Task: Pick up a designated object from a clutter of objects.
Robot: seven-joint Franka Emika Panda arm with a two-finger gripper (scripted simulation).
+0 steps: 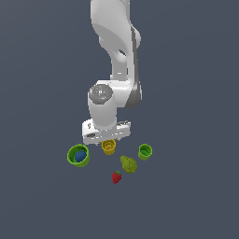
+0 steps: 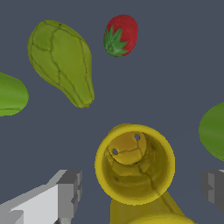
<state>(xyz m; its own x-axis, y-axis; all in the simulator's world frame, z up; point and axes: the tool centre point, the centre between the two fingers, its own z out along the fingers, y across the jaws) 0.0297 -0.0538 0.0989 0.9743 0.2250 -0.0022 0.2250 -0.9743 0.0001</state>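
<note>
Gripper positioned over yellow-orange cup, jaws spread, nothing grasped.

The gripper hangs low over the clutter with its two fingers wide apart, one on either side of the small yellow-orange cup; neither pad touches the cup wall in the wrist view. The cup stands upright, mouth up, on the dark floor. Its outer wall is partly cut off by the frame edge. In the exterior view the pear sits near the yellow-orange cup, the strawberry beyond it, a small green cup toward the exterior view's right, and a larger green cup holding a blue ball toward the left.
</note>
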